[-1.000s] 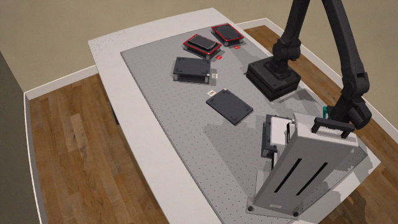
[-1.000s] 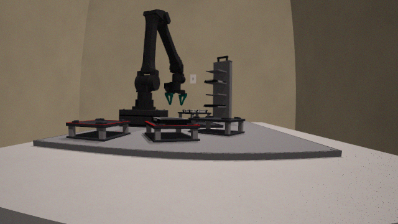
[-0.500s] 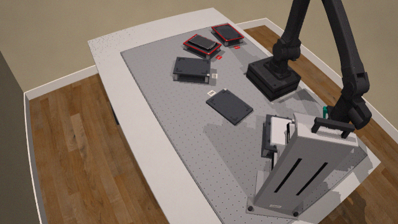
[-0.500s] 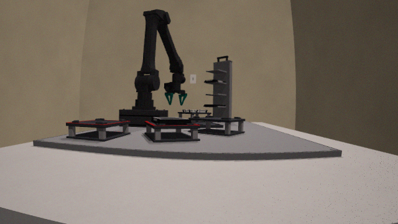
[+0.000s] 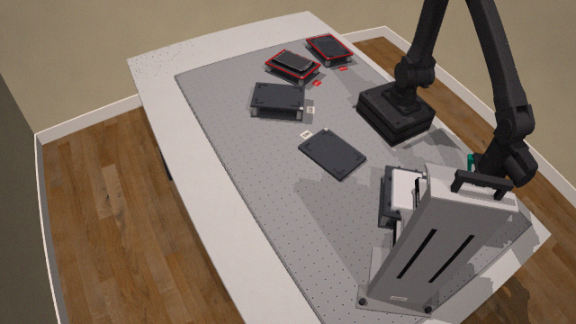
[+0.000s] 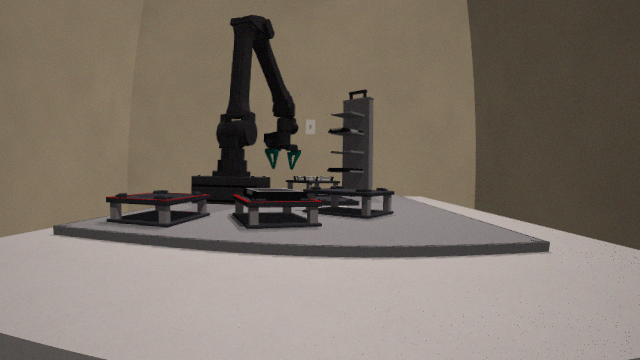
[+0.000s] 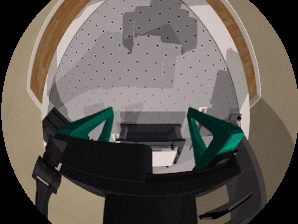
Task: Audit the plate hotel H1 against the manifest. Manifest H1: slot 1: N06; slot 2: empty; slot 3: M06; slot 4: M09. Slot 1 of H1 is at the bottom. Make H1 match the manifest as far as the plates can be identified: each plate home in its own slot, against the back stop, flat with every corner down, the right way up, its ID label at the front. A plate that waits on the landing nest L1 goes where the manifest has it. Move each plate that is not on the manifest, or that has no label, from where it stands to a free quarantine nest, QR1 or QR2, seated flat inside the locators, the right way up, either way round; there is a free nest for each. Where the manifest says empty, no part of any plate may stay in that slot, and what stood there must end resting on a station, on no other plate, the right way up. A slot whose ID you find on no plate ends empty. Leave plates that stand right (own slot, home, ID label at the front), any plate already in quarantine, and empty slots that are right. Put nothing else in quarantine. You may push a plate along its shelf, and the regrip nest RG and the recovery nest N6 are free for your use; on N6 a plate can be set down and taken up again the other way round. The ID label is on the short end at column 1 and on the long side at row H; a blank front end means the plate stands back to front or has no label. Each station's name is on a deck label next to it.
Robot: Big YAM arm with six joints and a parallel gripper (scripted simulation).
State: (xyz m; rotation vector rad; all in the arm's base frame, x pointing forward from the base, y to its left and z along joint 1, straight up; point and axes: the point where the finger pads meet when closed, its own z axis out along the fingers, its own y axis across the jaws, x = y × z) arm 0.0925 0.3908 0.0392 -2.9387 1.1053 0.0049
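Observation:
The plate hotel H1 (image 5: 443, 234) is a grey tower with a black handle at the near right of the deck; it also shows in the exterior view (image 6: 357, 142), with thin dark shelves facing left. I cannot read any plate labels. A white-topped plate (image 5: 402, 189) lies on the landing nest in front of the hotel. My gripper (image 6: 282, 158) is open and empty, hanging in the air beside the hotel, fingers pointing down. In the top view only a green fingertip (image 5: 470, 162) shows behind the hotel. In the wrist view the open fingers frame a dark bar-shaped part.
Two red-edged quarantine nests stand at the far end: one (image 5: 292, 65) carries a dark plate, the other (image 5: 329, 47) is bare. A raised dark nest (image 5: 277, 99) and a flat dark nest (image 5: 332, 154) lie mid-deck. The arm's base (image 5: 396, 112) stands at the right.

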